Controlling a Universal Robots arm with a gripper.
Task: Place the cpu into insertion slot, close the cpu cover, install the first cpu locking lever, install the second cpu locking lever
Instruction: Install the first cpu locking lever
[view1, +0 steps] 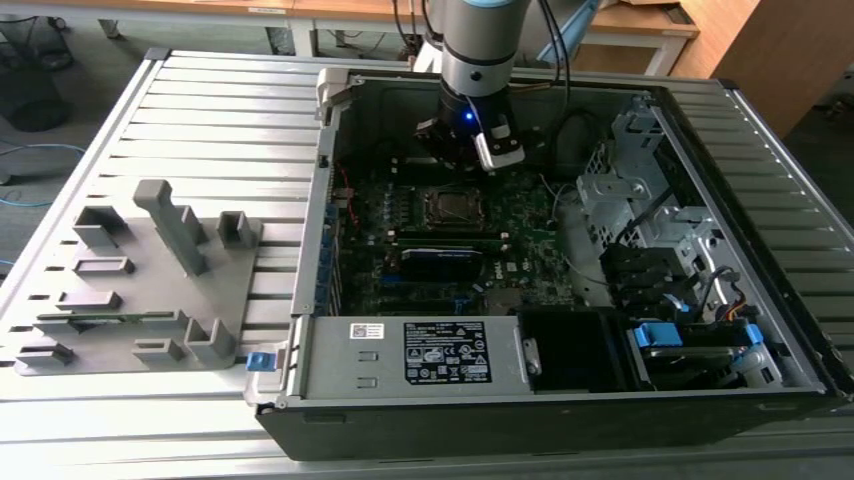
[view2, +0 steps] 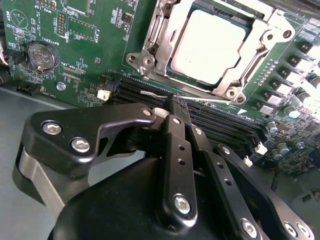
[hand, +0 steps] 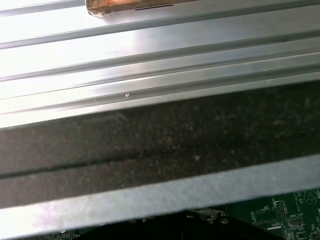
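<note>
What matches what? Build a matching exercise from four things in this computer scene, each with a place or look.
1 cpu
2 coin battery
3 power supply box
4 grey fixture block

A white label on top
B outside the case, exterior view's left
C round, silvery, on the green board
D framed by the cpu cover

Pairs: 1-D, 2-C, 3-A, 4-B

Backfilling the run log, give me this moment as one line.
cpu: in insertion slot | cpu cover: down over cpu | gripper: shut, tips over memory slots beside the cover
</note>
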